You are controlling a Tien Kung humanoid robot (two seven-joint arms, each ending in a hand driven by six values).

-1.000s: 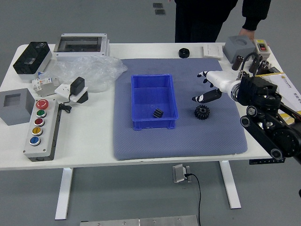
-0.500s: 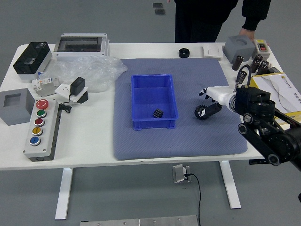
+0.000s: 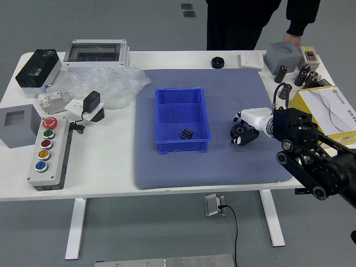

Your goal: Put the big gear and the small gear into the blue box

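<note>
My right hand [image 3: 256, 123] reaches in from the right and is low over the big black gear [image 3: 238, 131], overlapping it in view. The hand partly covers this gear, and whether it grips it cannot be made out. The gear is on the grey-blue mat [image 3: 222, 167], right of the blue box [image 3: 181, 107]. Inside that box, near its front right, lies the small dark gear [image 3: 187, 134].
A round black part [image 3: 217, 62] sits at the mat's far edge. A yellow box [image 3: 334, 108] is beyond my right arm. At left are a button panel [image 3: 49, 150] and plastic wrap [image 3: 108, 83]. A person stands at the far side, one hand [image 3: 291, 39] near a grey block.
My right hand has come down and toward the near edge, from above and behind the big gear onto it. The small gear and the box have stayed put.
</note>
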